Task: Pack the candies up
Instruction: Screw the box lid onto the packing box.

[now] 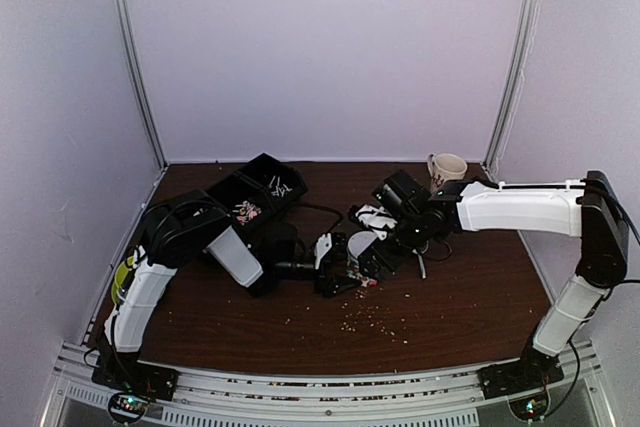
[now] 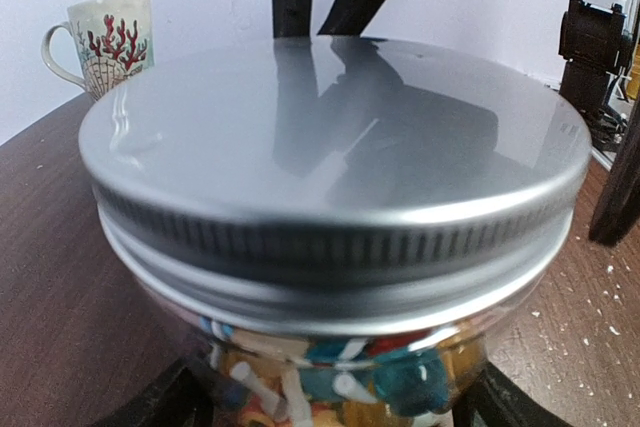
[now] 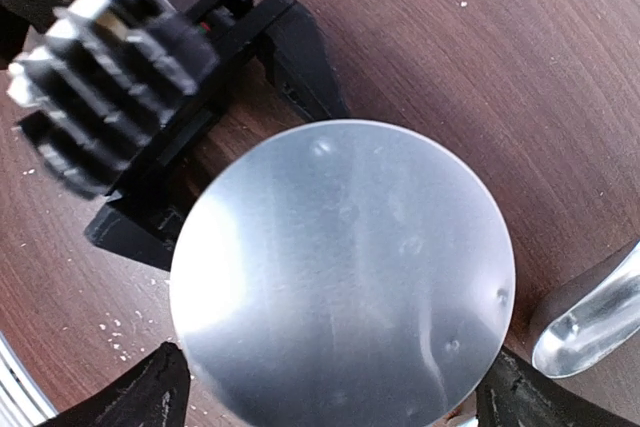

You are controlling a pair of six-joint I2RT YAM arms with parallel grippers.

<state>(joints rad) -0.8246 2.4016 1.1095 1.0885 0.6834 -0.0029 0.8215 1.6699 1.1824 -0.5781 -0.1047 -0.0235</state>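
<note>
One clear round jar [image 2: 190, 332] of pastel candies [image 2: 405, 379], under one smooth silver metal lid [image 2: 330, 137], sits clasped by the left gripper [image 2: 335, 402]; the right gripper [image 3: 340, 397] straddles the lid, grip unclear.

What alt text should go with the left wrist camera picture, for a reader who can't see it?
A clear jar of colourful candies, capped with a silver screw lid, fills the frame, with the dark fingers of the left end effector against its base on both sides. Behind it on the brown table stands a mug printed with red coral.
</note>
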